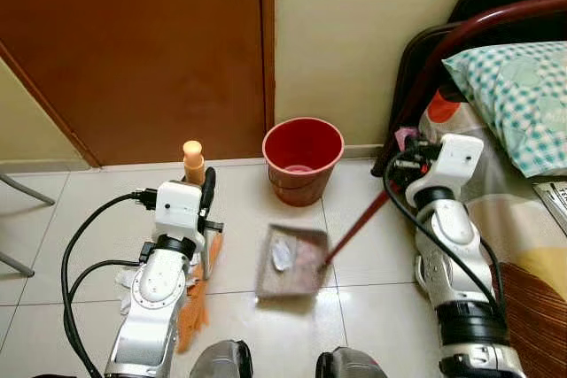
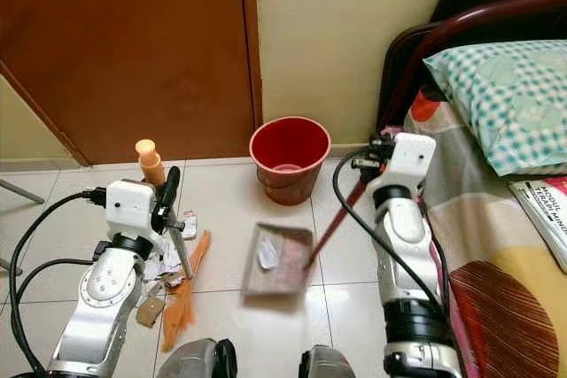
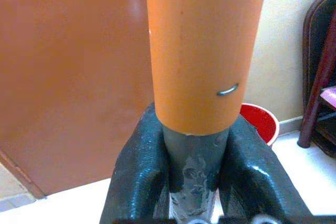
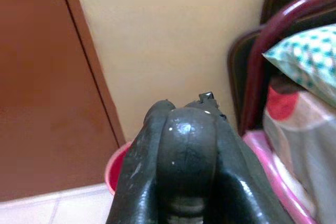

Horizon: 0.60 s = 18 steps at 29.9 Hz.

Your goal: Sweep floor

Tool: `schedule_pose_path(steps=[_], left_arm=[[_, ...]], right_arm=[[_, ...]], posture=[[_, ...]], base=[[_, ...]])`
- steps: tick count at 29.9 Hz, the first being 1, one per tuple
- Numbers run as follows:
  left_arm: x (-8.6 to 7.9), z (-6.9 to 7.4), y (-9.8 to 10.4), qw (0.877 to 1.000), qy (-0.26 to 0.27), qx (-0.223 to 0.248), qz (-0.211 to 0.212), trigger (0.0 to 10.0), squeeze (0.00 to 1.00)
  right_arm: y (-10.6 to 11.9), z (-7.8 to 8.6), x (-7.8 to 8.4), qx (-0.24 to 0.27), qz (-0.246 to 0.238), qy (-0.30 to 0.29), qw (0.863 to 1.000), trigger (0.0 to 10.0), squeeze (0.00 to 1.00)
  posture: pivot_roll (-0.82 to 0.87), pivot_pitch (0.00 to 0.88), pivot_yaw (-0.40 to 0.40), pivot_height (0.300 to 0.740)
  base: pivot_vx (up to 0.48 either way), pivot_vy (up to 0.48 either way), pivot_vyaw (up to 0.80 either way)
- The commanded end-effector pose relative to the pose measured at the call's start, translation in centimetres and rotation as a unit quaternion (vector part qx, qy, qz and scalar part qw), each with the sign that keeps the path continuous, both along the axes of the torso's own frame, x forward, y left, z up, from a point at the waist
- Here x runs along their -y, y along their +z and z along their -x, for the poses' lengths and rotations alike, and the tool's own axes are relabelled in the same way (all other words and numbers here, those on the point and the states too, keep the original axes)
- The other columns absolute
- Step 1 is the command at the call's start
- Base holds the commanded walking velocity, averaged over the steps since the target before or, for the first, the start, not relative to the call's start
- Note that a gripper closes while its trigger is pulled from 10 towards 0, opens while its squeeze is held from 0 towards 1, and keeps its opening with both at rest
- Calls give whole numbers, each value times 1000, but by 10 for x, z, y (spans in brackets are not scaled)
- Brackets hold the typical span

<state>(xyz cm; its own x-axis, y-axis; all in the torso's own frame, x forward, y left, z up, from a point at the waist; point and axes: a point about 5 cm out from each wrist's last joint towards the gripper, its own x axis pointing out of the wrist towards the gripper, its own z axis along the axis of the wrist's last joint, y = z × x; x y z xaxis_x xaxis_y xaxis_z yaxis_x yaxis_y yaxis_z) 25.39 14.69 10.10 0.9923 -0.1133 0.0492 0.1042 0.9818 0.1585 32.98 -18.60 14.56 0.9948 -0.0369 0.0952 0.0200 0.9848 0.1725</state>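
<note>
Right eye view: the left gripper (image 2: 166, 190) pinches the broom handle (image 2: 147, 160) at 9 o'clock, and the right gripper (image 2: 372, 163) clamps the dustpan's (image 2: 276, 260) red handle (image 2: 335, 215). Paper lies in the pan; scraps (image 2: 168, 258) near the bristles (image 2: 182, 294) remain; bucket (image 2: 287, 158) waits at 12.

The only print to be made out is on a booklet (image 2: 542, 210) lying on the bed (image 2: 496, 254) just beside the checked pillow (image 2: 505, 104). Dark capital letters run across its white cover and seem to begin with "MODUL" and, on the line below, "TERAPI", but the rest is too small and blurred to read. Nothing else carries legible text, numbers or brand marks.
</note>
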Motion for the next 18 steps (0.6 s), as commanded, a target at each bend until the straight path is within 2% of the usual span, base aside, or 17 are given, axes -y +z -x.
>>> schedule_pose_path(steps=[1,4,10,11,13,15,18], left_arm=[[-2,0,-2,1000,7,-5,-5,10000,0],[-2,-1,-2,1000,6,-5,-4,10000,0],[3,-3,-2,1000,6,-5,5,10000,0],[3,-3,-2,1000,6,-5,5,10000,0],[5,-2,-3,1000,6,-5,7,10000,0],[5,-2,-3,1000,6,-6,8,10000,0],[7,-2,-3,1000,6,-6,10,10000,0]], right_arm=[[26,-9,1,41,-16,11,999,10000,0],[40,-15,-2,57,-24,17,998,10000,0],[84,-34,-9,98,-71,34,992,10000,0],[84,-34,-9,98,-71,34,992,10000,0],[105,-43,-10,121,-90,32,988,10000,0],[112,-46,-10,128,-96,31,987,10000,0],[140,-53,-9,167,-91,22,981,10000,0]], posture=[[-3,73,-8,740],[-5,71,-10,740],[-8,72,-17,740],[-8,72,-17,740],[-8,73,-20,740],[-8,73,-20,740],[-5,74,-23,740]], base=[[0,0,0],[0,0,0],[0,0,0],[0,0,0],[0,0,0],[0,0,0],[0,0,0]])
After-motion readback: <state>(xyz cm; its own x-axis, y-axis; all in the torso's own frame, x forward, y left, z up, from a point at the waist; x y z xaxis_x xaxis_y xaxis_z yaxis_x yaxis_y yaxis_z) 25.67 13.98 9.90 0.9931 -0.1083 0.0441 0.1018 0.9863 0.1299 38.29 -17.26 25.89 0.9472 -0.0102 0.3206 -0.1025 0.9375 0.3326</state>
